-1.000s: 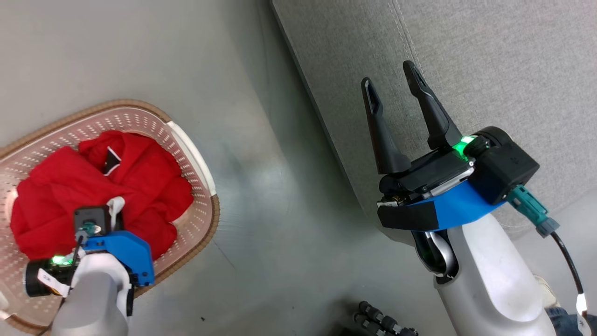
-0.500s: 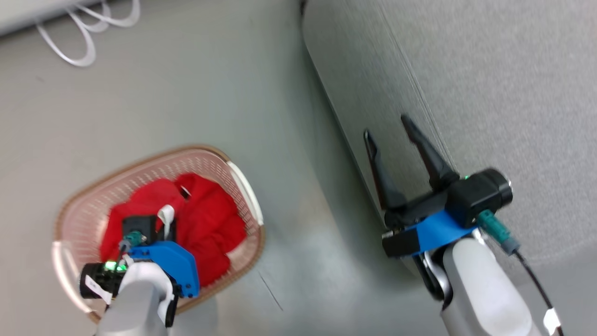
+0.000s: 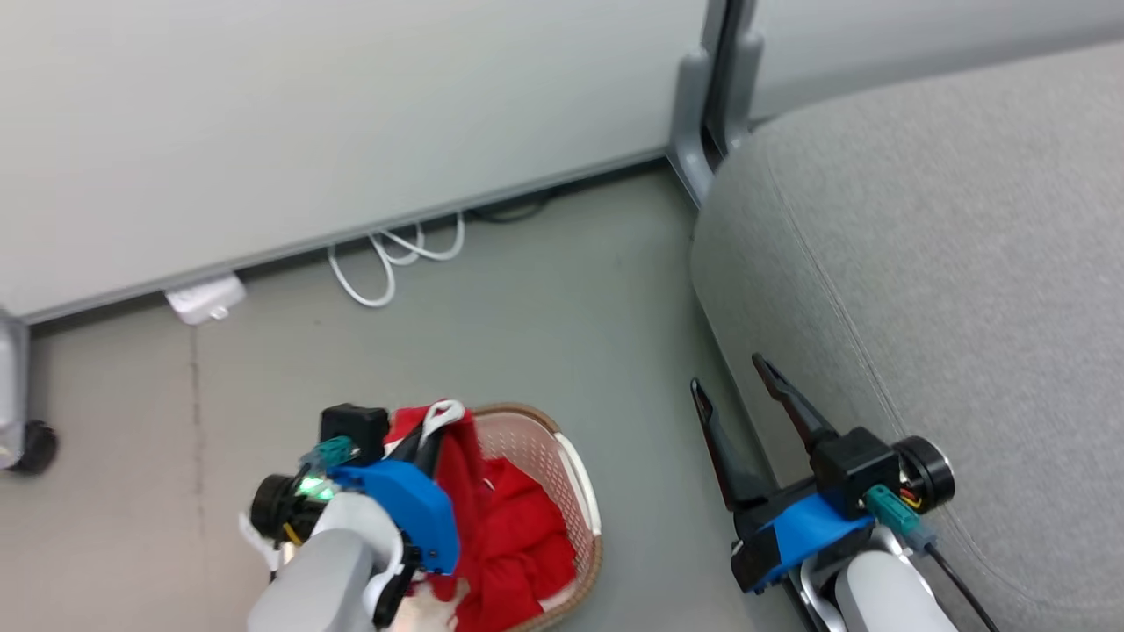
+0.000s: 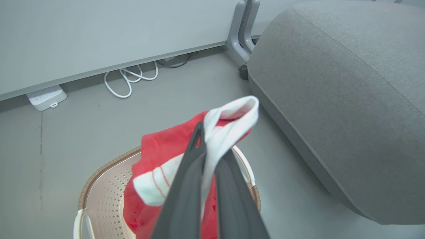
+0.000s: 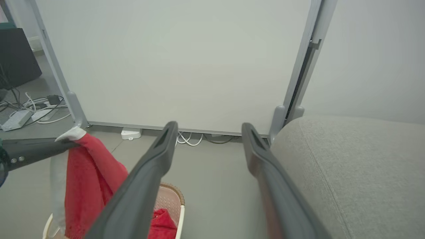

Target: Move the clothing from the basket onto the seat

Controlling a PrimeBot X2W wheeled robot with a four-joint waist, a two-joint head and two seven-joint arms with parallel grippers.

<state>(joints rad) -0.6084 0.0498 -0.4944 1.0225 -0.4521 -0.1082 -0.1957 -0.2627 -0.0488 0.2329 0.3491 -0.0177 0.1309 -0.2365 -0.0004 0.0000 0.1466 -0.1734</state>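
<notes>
My left gripper [image 3: 423,446] is shut on a red garment with white trim [image 3: 452,465] and holds it up above the cream basket [image 3: 571,465]. The left wrist view shows the two fingers [image 4: 196,149] pinched together on the garment's white fold [image 4: 232,116], with red cloth [image 4: 156,149] hanging down into the basket [image 4: 99,171]. More red clothing [image 3: 518,544] lies inside the basket. The grey seat [image 3: 922,263] spreads to the right. My right gripper [image 3: 729,382] stands open beside the seat's edge, nothing between its fingers [image 5: 159,152]; its view shows the hanging garment [image 5: 89,172].
A pale partition wall with a grey post [image 3: 716,105] runs along the back. White cables [image 3: 386,259] and a white power strip [image 3: 206,298] lie on the floor at its foot. A dark caster wheel [image 3: 31,448] sits at the far left.
The head camera has swung up, so the wall and cables now show. My left gripper has lifted a red garment up out of the basket. The right gripper stays open.
</notes>
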